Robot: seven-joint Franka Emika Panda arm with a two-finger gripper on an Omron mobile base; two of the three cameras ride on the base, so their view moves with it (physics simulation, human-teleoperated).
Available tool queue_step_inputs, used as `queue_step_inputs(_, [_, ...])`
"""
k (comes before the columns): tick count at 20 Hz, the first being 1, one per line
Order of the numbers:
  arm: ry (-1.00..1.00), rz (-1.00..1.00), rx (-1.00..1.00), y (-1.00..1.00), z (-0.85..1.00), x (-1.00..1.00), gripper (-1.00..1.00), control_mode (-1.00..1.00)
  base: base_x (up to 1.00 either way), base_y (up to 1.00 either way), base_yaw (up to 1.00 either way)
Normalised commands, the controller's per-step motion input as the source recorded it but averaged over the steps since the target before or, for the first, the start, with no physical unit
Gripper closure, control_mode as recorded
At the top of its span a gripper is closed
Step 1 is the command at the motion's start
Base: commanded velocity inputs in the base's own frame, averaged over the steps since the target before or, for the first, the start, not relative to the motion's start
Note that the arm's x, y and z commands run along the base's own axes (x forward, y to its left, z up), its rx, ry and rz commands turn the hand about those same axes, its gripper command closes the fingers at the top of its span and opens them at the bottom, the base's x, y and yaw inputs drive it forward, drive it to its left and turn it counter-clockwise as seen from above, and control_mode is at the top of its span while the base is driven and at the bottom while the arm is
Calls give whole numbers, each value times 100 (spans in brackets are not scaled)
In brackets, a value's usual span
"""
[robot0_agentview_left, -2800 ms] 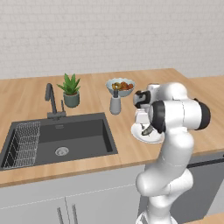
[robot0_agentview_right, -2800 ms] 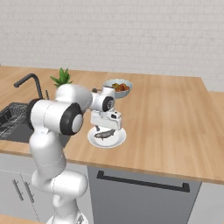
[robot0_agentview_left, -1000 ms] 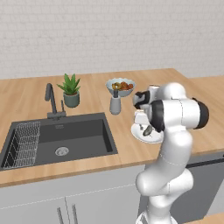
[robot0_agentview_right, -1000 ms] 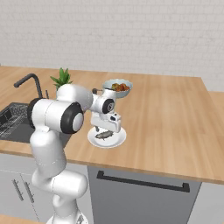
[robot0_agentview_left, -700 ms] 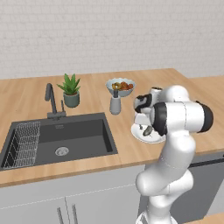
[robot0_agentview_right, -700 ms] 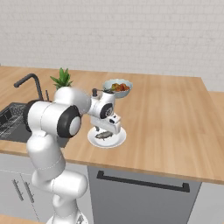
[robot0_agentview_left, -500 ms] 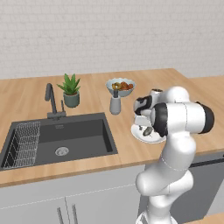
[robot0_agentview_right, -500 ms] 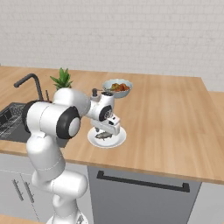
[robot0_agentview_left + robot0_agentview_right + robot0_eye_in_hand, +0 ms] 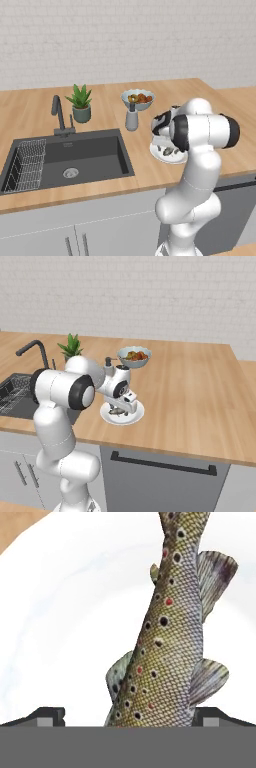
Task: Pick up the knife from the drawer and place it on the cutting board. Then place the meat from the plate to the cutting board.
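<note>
My pincer (image 9: 128, 716) now lower than second ago, jaws wide open, straddling spotted olive-brown fish (image 9: 165, 637) lying on plain white round plate (image 9: 65, 622), frame centre. Nothing gripped yet. Judgement: meat pick about to start; next close on body.

The plate (image 9: 122, 417) sits on the bench (image 9: 200, 391) near its front edge, with the fish (image 9: 165, 642) lying on it. The gripper (image 9: 124, 404) hangs just above the plate, its fingertips (image 9: 47, 716) either side of the fish. Behind the plate stands the fruit bowl (image 9: 133, 357); the sink (image 9: 70, 160) lies to the left, a potted plant (image 9: 80, 103) behind it
</note>
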Motion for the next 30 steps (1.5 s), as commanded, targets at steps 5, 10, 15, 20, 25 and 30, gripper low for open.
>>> queue_step_inputs(5, [0, 0, 0, -1, -13, 0, -100, -100, 0, 0, 0])
queue_step_inputs(10, [0, 0, 0, 0, 0, 0, 100, -100, 0, 0, 0])
queue_step_inputs(15, [0, 0, 0, 0, 0, 0, 100, -100, 0, 0, 0])
queue_step_inputs(20, [0, 0, 0, 0, 25, -17, 100, -100, 0, 0, 0])
queue_step_inputs(25, [0, 4, 0, 0, 93, -41, 100, -100, 0, 0, 0])
queue_step_inputs(30, [0, 10, 0, 0, 100, -66, 100, -100, 0, 0, 0])
